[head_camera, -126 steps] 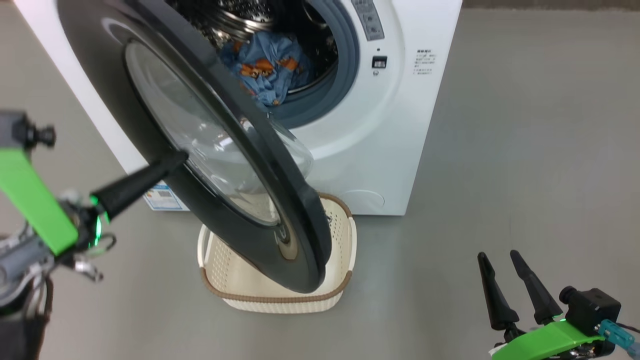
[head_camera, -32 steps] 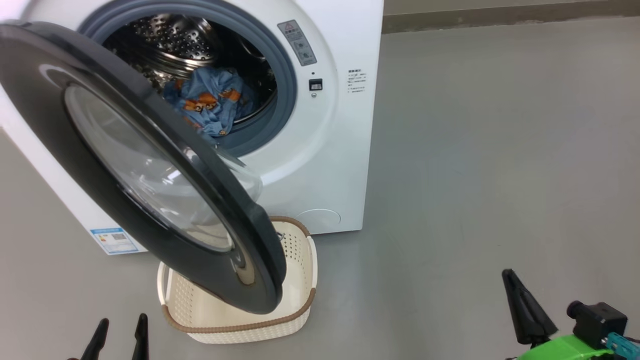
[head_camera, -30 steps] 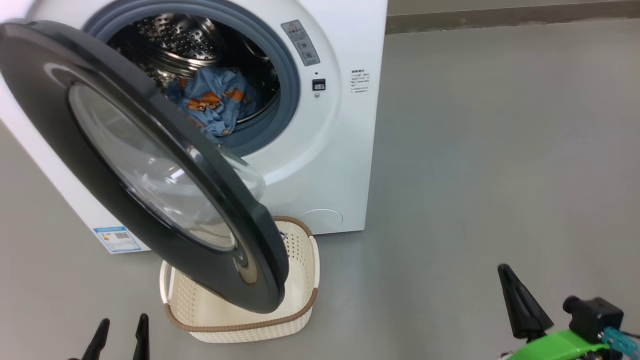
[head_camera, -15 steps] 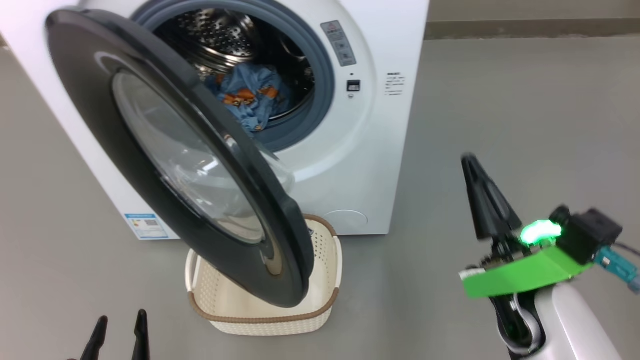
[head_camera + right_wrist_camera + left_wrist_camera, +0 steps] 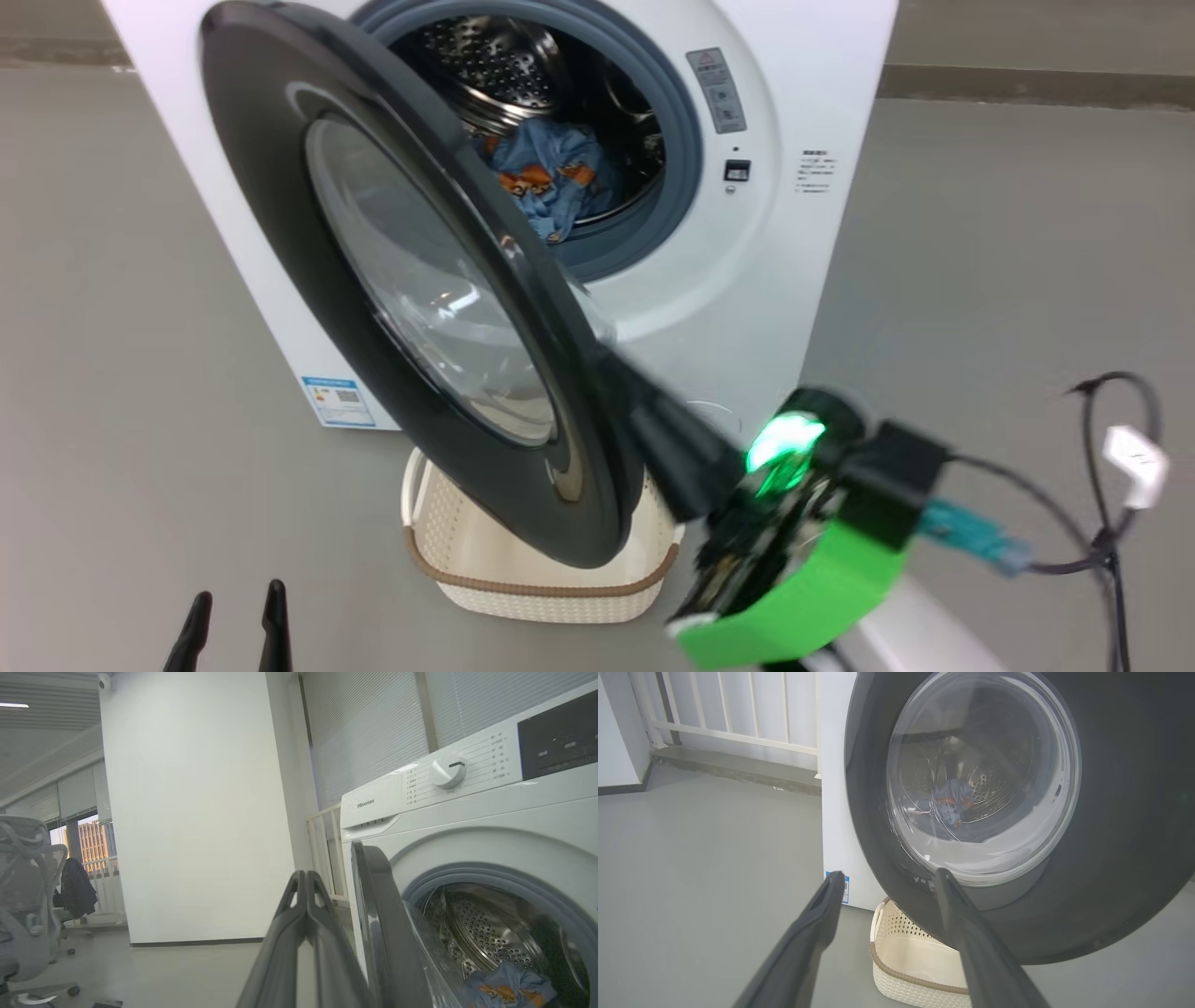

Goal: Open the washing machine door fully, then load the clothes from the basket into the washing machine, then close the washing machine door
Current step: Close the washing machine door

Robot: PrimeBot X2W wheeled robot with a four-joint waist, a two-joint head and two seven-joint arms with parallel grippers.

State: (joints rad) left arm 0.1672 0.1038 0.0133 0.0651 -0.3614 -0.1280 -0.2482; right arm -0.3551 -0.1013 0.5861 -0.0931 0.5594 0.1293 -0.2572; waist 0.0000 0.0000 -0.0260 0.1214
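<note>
The white washing machine (image 5: 803, 84) stands with its washing machine door (image 5: 280, 233) half open, black rim and clear glass bowl facing me. Light blue clothes (image 5: 551, 177) with orange bears lie in the steel drum; they also show through the glass (image 5: 950, 805) and low in the right wrist view (image 5: 509, 989). The cream basket (image 5: 551, 588) sits on the floor under the door, and nothing shows inside it. My right gripper (image 5: 621, 369) is shut and holds nothing. Its tips lie by the door's free edge (image 5: 373, 896), touching or not I cannot tell. My left gripper (image 5: 233, 607) stands open, low at the left.
Grey floor surrounds the machine. A white railing (image 5: 738, 709) runs behind it on the left. An office chair (image 5: 23, 882) stands far off beside a white wall. A loose black cable (image 5: 1111, 467) trails from my right wrist.
My right arm has risen and swung left, bringing its shut fingers up to the door's free edge. The head camera has turned, shifting the machine rightwards in the picture. The left gripper has dropped and opened.
</note>
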